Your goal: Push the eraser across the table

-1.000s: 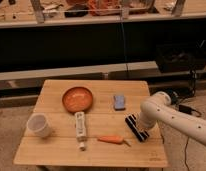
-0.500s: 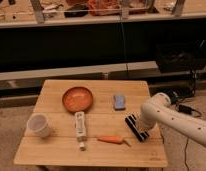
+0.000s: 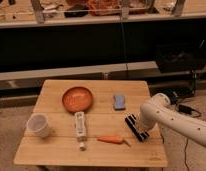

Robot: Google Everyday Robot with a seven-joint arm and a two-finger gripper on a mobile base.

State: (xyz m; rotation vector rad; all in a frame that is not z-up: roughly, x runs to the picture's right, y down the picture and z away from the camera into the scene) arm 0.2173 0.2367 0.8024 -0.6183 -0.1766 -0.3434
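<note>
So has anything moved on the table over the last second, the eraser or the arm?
Nothing has visibly changed. The gripper stays shut, low at the eraser near the table's right edge as the picture shows it; whether they touch I cannot tell. The eraser, carrot, orange bowl, white cup, white bar and blue pad lie where they were.
</note>
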